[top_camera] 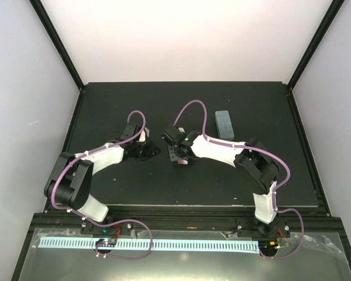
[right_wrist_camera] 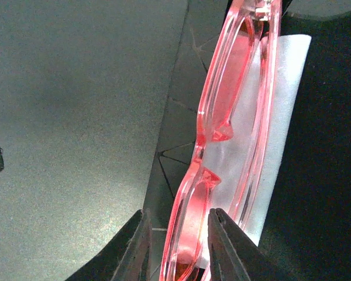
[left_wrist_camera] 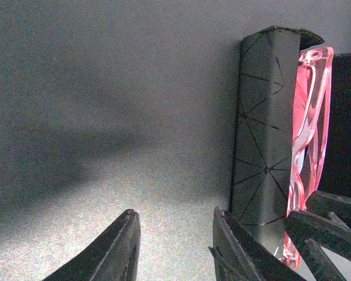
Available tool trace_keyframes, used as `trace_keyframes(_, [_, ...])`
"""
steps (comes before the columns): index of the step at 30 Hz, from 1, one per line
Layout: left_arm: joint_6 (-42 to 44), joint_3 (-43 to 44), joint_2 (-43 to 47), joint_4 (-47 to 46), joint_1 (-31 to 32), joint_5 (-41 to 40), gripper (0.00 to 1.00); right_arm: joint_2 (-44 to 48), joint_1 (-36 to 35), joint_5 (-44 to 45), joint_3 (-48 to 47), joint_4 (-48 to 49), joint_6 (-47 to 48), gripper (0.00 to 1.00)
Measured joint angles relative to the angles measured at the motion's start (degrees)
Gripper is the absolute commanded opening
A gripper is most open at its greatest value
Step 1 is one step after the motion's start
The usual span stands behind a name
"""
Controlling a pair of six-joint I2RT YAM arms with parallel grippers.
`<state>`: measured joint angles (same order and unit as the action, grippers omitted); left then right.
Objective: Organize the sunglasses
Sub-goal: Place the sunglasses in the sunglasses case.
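The black table (top_camera: pixel 134 187) bears the left arm (top_camera: pixel 99 158) and right arm (top_camera: pixel 222 149), which meet near its centre. A blue-grey case (top_camera: pixel 224 124) lies at 2 o'clock from them. A dark case (right_wrist_camera: pixel 175 117) with a line pattern and a pale cloth (right_wrist_camera: pixel 286 88) flank the red sunglasses (right_wrist_camera: pixel 219 132). These are turned on edge at the table's centre, long axis running 6 to 12 o'clock in the right wrist view. The right gripper (right_wrist_camera: pixel 179 213) is closing about the frame's near end. The left gripper (left_wrist_camera: pixel 174 212) is spread over bare table, with the dark case at its 1 o'clock.
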<state>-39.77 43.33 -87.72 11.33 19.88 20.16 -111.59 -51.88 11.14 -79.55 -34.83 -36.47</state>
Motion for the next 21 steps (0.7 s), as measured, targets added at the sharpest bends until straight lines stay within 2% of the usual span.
trace_keyframes(5, [0.0, -0.33, 0.02, -0.28, -0.02, 0.0, 0.33, -0.02, -0.13, -0.83, 0.28, 0.07, -0.33, 0.25])
trace_keyframes(13, [0.02, -0.52, 0.79, -0.31, -0.04, 0.0, 0.33, 0.02, -0.15, -0.94, 2.14, 2.03, -1.79, 0.06])
trace_keyframes(21, [0.11, -0.52, 3.74, -0.04, -0.04, -0.66, 0.34, 1.01, -0.04, -0.74, 3.32, 3.58, -2.73, 0.01])
